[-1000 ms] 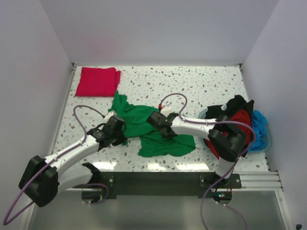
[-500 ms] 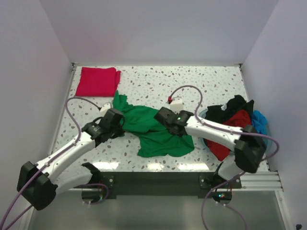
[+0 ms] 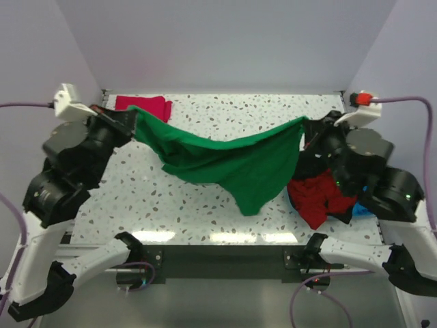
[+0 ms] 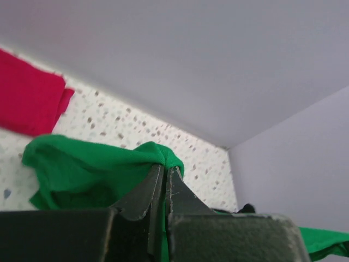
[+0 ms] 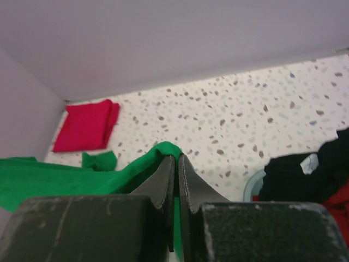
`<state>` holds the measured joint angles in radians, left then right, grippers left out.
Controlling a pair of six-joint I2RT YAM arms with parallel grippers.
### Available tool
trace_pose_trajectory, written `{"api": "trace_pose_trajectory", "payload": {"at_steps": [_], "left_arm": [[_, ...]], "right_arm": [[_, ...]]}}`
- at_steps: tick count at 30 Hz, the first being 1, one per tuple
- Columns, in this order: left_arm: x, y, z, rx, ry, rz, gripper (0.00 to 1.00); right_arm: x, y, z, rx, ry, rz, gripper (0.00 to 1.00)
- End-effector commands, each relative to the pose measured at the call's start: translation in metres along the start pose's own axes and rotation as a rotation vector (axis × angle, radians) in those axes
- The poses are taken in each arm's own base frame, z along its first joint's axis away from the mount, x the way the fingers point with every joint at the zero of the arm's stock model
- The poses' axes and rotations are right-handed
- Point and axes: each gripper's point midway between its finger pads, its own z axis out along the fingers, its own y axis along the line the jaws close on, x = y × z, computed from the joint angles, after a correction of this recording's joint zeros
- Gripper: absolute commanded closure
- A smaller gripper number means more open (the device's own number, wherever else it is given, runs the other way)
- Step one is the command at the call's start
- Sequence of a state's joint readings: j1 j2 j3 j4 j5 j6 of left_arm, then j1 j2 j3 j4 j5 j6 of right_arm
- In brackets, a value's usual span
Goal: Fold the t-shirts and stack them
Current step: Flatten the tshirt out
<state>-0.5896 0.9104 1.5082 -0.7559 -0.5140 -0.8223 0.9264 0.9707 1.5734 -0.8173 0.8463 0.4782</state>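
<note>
Above the speckled table (image 3: pixel 205 215), we suspend the green t-shirt (image 3: pixel 232 160) between left gripper (image 4: pixel 164 172) and right gripper (image 5: pixel 176 161), each pinching an edge, presumably to spread it for laying flat.

Matt green cloth t-shirt (image 3: pixel 232 160), speckled stone-look table (image 3: pixel 205 123)

Tabletop (image 3: pixel 225 113): white speckled surface flecked with grey and brown, running wall to wall.
Walls (image 3: pixel 218 41): plain pale panels closing in the left, back and right.
Basket rim (image 5: pixel 252 186): light blue, a short curved arc showing at the table's right side.
Front strip (image 3: pixel 225 258): black, along the near edge.
</note>
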Motion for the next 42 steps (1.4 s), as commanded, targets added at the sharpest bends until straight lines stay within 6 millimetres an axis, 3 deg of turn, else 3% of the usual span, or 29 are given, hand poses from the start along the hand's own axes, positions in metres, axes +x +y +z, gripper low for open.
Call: {"api": "trace_pose_trajectory", "payload": {"at_steps": [1, 4, 7, 10, 15, 19, 23, 24, 27, 28, 29, 30, 31, 32, 33, 34, 35, 36, 37, 39, 40, 42], "left_arm": [[-0.074, -0.027, -0.046, 0.110, -0.155, 0.011, 1.00], [-0.112, -0.053, -0.081, 0.253, -0.226, 0.010, 1.00], [-0.135, -0.078, -0.107, 0.380, -0.248, 0.018, 1.00], [-0.149, -0.104, -0.135, 0.533, -0.254, 0.028, 1.00], [-0.163, -0.117, -0.146, 0.584, -0.286, 0.046, 1.00], [-0.162, -0.116, -0.128, 0.531, -0.295, 0.075, 1.00], [-0.146, -0.100, -0.072, 0.331, -0.289, 0.123, 1.00], [-0.135, -0.085, -0.049, 0.226, -0.281, 0.136, 1.00], [-0.108, -0.067, -0.001, 0.080, -0.262, 0.176, 1.00], [-0.085, -0.058, 0.028, 0.002, -0.222, 0.218, 1.00], [-0.074, -0.054, 0.042, -0.030, -0.199, 0.239, 1.00], [-0.066, -0.042, 0.058, -0.088, -0.181, 0.250, 1.00], [-0.042, -0.033, 0.086, -0.109, -0.111, 0.280, 1.00], [-0.035, -0.023, 0.102, -0.117, -0.083, 0.264, 1.00], [-0.043, 0.003, 0.122, -0.167, -0.095, 0.234, 1.00], [-0.016, 0.025, 0.147, -0.191, -0.021, 0.240, 1.00], [-0.008, 0.037, 0.161, -0.209, -0.013, 0.243, 1.00], [-0.012, 0.041, 0.176, -0.197, -0.054, 0.236, 1.00], [0.022, 0.057, 0.198, -0.185, 0.026, 0.272, 1.00], [0.044, 0.067, 0.225, -0.156, 0.035, 0.304, 1.00], [0.063, 0.082, 0.246, -0.184, 0.065, 0.329, 1.00], [0.071, 0.095, 0.271, -0.202, 0.062, 0.342, 1.00]], "right_arm": [[-0.058, 0.013, -0.026, -0.148, -0.092, 0.011, 1.00], [-0.088, 0.034, -0.058, -0.353, -0.108, 0.049, 1.00], [-0.111, 0.053, -0.090, -0.548, -0.130, 0.087, 1.00], [-0.126, 0.054, -0.103, -0.590, -0.150, 0.104, 1.00], [-0.133, 0.055, -0.111, -0.619, -0.163, 0.115, 1.00], [-0.124, 0.053, -0.091, -0.541, -0.161, 0.099, 1.00], [-0.110, 0.041, -0.051, -0.324, -0.161, 0.059, 1.00], [-0.109, 0.027, -0.039, -0.211, -0.180, 0.054, 1.00], [-0.089, 0.024, -0.006, -0.053, -0.192, -0.007, 1.00], [-0.075, 0.027, 0.014, 0.015, -0.190, -0.048, 1.00], [-0.067, 0.030, 0.024, 0.031, -0.180, -0.072, 1.00], [-0.062, 0.020, 0.041, 0.083, -0.172, -0.083, 1.00], [-0.040, 0.032, 0.061, 0.013, -0.093, -0.072, 1.00], [-0.017, 0.035, 0.089, -0.005, -0.019, -0.081, 1.00], [-0.008, 0.016, 0.113, 0.036, 0.011, -0.073, 1.00], [0.012, 0.016, 0.134, 0.031, 0.038, -0.077, 1.00], [0.039, 0.020, 0.158, 0.019, 0.099, -0.104, 1.00], [0.050, 0.013, 0.173, 0.041, 0.116, -0.114, 1.00], [0.061, 0.010, 0.188, 0.053, 0.127, -0.118, 1.00], [0.098, -0.001, 0.225, 0.077, 0.205, -0.131, 1.00], [0.107, -0.003, 0.240, 0.083, 0.213, -0.114, 1.00], [0.133, -0.016, 0.277, 0.095, 0.263, -0.099, 1.00]]}}
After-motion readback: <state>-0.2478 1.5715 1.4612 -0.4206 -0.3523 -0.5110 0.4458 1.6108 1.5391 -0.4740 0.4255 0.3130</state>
